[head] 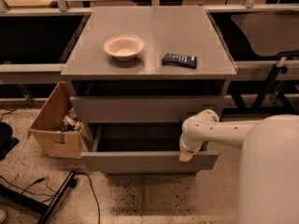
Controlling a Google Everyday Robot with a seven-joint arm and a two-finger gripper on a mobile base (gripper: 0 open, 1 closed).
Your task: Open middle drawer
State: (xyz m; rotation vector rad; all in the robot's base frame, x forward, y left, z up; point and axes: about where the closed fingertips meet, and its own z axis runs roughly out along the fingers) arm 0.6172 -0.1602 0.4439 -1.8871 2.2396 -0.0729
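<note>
The middle drawer (140,161) is a plain grey handleless drawer in the grey cabinet (149,55). It stands pulled out toward me, and its dark, shallow interior (140,136) shows behind the long front panel. My gripper (185,156) hangs from the white arm (219,129) and rests at the top edge of that front panel, near its right end. The top drawer front (145,108) sits above it, further back. The bottom drawer is hidden under the pulled-out one.
A beige bowl (124,46) and a dark blue packet (179,59) lie on the cabinet top. An open cardboard box (56,125) with clutter stands at the left of the cabinet. Black cables (46,195) lie on the floor. My white body (268,171) fills the right.
</note>
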